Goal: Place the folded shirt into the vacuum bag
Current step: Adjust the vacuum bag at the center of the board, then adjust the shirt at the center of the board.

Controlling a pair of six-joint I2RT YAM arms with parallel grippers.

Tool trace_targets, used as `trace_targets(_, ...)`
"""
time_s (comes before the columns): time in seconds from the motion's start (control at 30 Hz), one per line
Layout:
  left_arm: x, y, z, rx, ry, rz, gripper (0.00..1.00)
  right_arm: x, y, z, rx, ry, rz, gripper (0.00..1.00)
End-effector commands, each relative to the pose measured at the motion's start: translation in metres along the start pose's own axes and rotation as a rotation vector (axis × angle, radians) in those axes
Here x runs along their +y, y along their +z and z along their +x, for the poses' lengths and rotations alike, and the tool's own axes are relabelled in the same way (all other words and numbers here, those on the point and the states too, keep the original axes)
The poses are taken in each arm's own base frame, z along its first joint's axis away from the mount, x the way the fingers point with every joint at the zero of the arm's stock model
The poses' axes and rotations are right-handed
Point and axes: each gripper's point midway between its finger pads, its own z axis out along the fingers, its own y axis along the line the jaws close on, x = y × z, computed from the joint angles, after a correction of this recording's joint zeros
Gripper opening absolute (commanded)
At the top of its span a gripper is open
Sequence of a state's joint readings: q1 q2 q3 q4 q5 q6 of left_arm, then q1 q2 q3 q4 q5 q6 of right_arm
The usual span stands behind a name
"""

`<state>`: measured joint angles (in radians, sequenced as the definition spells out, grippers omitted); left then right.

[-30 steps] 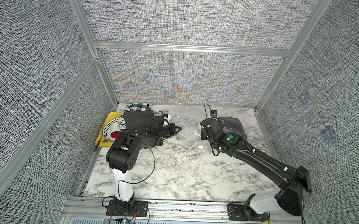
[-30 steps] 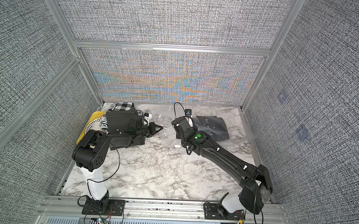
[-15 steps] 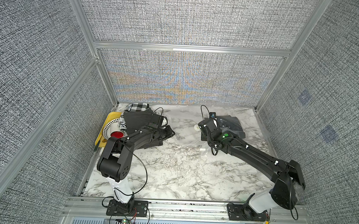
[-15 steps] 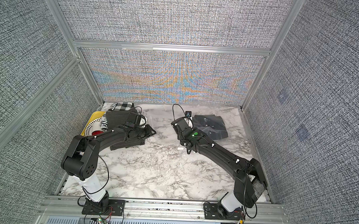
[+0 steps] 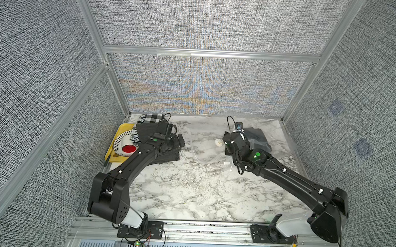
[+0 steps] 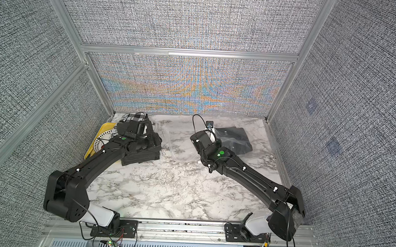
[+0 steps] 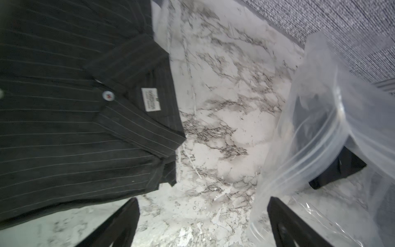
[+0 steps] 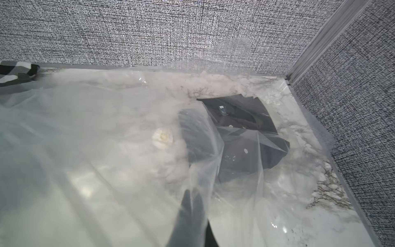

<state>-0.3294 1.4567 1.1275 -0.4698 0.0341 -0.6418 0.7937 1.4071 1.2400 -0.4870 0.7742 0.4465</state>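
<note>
A black pin-striped folded shirt (image 5: 165, 154) (image 6: 142, 157) (image 7: 64, 107) lies at the left, outside the vacuum bag. My left gripper (image 5: 180, 142) (image 6: 157, 143) (image 7: 203, 204) hovers open at the shirt's collar edge, over bare marble, holding nothing. The clear, crinkly vacuum bag (image 5: 202, 153) (image 6: 179, 152) (image 7: 320, 128) (image 8: 96, 149) spreads from the middle to the back right, its round white valve (image 5: 219, 142) (image 8: 162, 138) showing. My right gripper (image 5: 242, 137) (image 6: 211, 135) (image 8: 192, 193) is shut on the bag's film. Another dark shirt (image 5: 258, 140) (image 6: 236, 139) (image 8: 245, 128) lies inside the bag.
A yellow tray (image 5: 121, 127) with a white ribbed dish with a red centre (image 5: 127, 148) stands at the far left. Black-and-white checked cloth (image 5: 151, 118) lies behind the striped shirt. Grey fabric walls close in the left, back and right sides.
My left gripper's jaws have gone from shut to wide open, and the left arm's elbow has dropped toward the front. The right gripper stays shut on the bag, barely moved.
</note>
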Motion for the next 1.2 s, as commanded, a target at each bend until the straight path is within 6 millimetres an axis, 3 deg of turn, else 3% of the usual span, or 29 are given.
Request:
trace_targets(0.0, 0.053, -0.024, -0.010, -0.063, 0.003, -0.225, 1.00, -0.005, 0.002, -0.005, -0.039, -0.004, 0.045, 0.00)
trace_targets(0.17, 0.107, -0.034, -0.005, -0.089, -0.139, -0.326, 1.00, -0.002, 0.006, 0.002, -0.019, -0.010, 0.036, 0.00)
trace_targets(0.4, 0.154, -0.006, 0.034, 0.003, -0.313, -0.363, 1.00, 0.012, 0.011, 0.015, 0.044, -0.047, -0.048, 0.00)
trace_targets(0.67, 0.165, 0.016, 0.042, 0.045, -0.337, -0.337, 1.00, 0.053, 0.029, 0.070, 0.159, -0.098, -0.151, 0.00)
trace_targets(0.93, 0.187, 0.021, 0.038, 0.031, -0.378, -0.325, 0.99, 0.075, 0.032, 0.082, 0.197, -0.125, -0.157, 0.00)
trace_targets(1.17, 0.187, 0.038, 0.038, 0.077, -0.373, -0.272, 0.97, 0.083, 0.035, 0.095, 0.232, -0.142, -0.146, 0.00)
